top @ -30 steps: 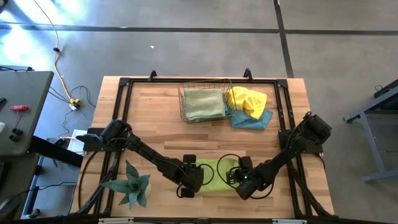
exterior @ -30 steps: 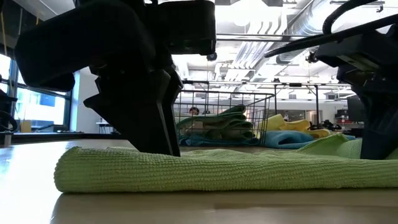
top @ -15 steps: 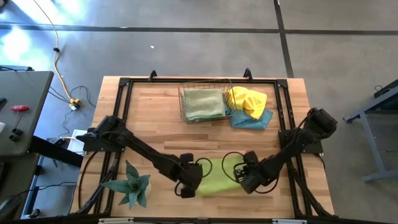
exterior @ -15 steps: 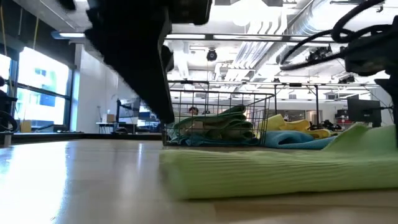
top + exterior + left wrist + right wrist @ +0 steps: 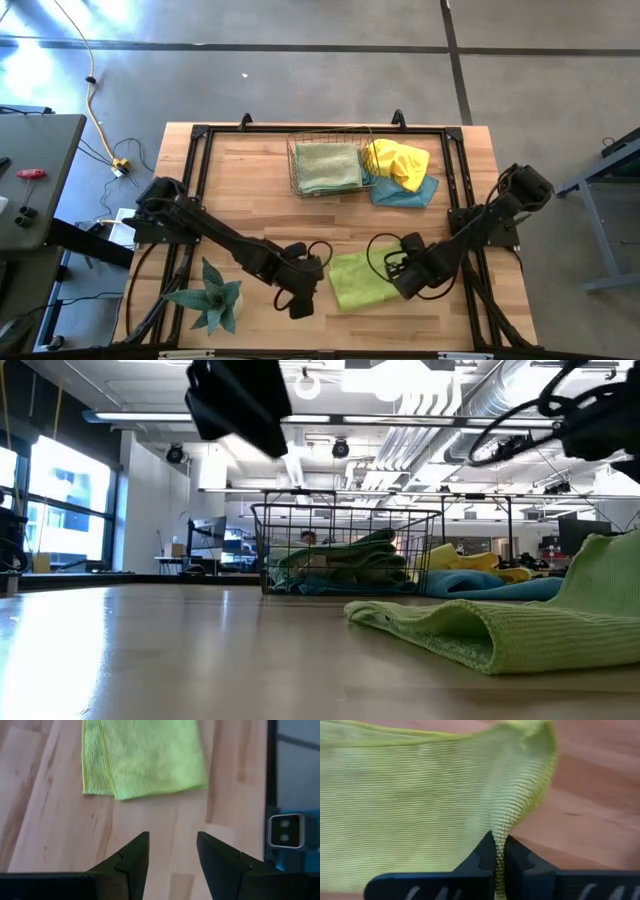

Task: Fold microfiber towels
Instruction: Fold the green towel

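Note:
A lime green microfiber towel (image 5: 362,281), folded double, lies near the table's front edge. My right gripper (image 5: 402,272) is shut on its right end and holds that end up, while the left part (image 5: 440,626) rests on the wood. My left gripper (image 5: 172,854) hangs open above bare wood just left of the towel (image 5: 145,757), touching nothing. A pale green towel (image 5: 327,166) lies folded in the wire basket (image 5: 294,172). A yellow towel (image 5: 396,160) and a blue towel (image 5: 405,192) lie crumpled beside it. My right gripper pinches a raised ridge of the lime towel's right end (image 5: 499,844) between its two fingers, coming from above and pointing down. One layer or several, I cannot tell. That end (image 5: 598,575) is lifted and the cloth slopes down to the table on the left, slack.
A spiky green plant (image 5: 212,296) stands at the front left, close to the left arm. The wire basket sits at the far middle of the table. Black rails (image 5: 452,190) run along the table's sides. Bare wood (image 5: 250,200) stretches between the basket and the lime towel.
My left gripper has risen off the lime towel's left end and stays open. My right gripper has gone up and toward the table's right edge, still shut on the towel. The towel's right end has lifted and the whole towel has slid to the right.

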### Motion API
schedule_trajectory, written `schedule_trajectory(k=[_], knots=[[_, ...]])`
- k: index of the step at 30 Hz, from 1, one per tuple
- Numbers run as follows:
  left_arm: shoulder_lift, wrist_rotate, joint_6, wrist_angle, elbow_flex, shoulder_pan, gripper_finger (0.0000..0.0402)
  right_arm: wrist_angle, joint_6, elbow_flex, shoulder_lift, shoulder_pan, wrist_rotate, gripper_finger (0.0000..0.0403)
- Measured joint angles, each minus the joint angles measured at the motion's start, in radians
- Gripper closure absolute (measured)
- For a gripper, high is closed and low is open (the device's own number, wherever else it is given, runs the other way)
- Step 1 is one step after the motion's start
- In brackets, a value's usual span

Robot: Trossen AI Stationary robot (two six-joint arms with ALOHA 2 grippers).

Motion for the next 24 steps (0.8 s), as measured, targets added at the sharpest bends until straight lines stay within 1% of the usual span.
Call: schedule_trajectory(k=[6,9,11,17,21,24], knots=[[-0.053,-0.02,0.0,-0.001,0.0,0.0,0.0245,0.27,-0.077,0.001,-0.001,-0.031,0.12,0.0403],[-0.072,-0.033,0.008,-0.004,0.001,0.0,0.0245,0.378,-0.106,0.001,-0.001,-0.053,0.196,0.0403],[-0.075,-0.049,0.011,-0.004,0.002,0.0,0.0245,0.443,-0.135,0.001,-0.001,-0.068,0.227,0.0403],[-0.074,-0.049,0.023,-0.011,0.002,0.0,0.0245,0.6,-0.239,0.002,-0.001,-0.104,0.264,0.0403],[-0.074,-0.048,0.028,-0.016,0.002,0.0,0.0245,0.635,-0.262,0.002,0.007,-0.117,0.267,0.0403],[-0.074,-0.048,0.038,-0.017,0.002,-0.001,0.0245,0.674,-0.262,0.002,0.049,-0.117,0.249,0.0403]])
